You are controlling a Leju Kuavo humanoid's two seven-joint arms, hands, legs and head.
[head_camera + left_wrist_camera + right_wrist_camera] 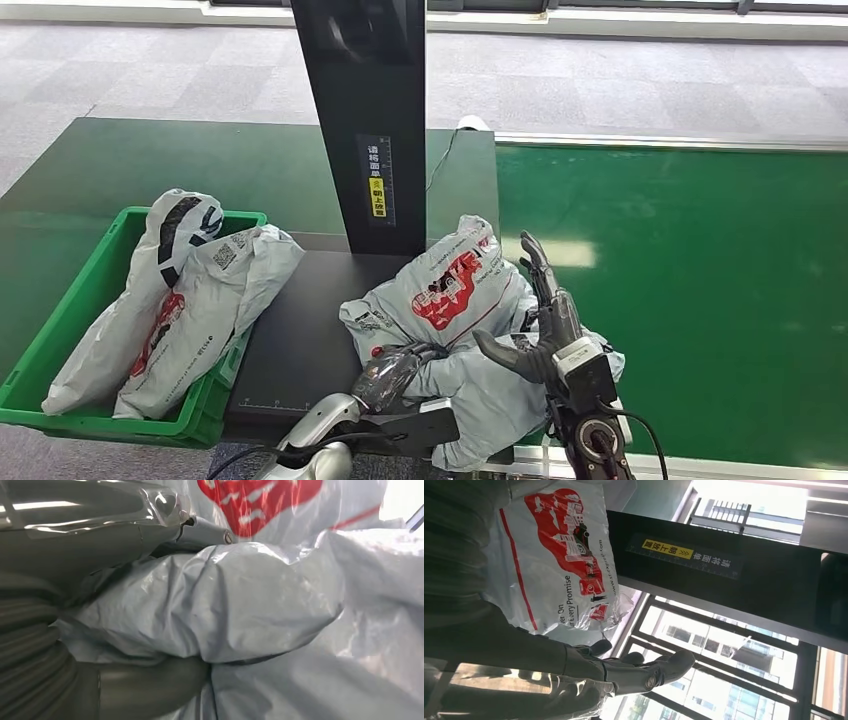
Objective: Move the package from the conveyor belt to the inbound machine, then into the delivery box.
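The grey package with red print lies on the inbound machine's black platform, at the foot of its dark column, and its right side hangs over the edge of the green conveyor belt. My left hand is at the package's near left side. In the left wrist view, the left hand grips a bulging fold of the package between thumb and fingers. My right hand stands against the package's right side, fingers straight up and apart. In the right wrist view, the right hand is stretched out beside the package.
A green delivery box stands left of the platform with two grey packages leaning in it. The column rises close behind the package. The belt stretches away to the right.
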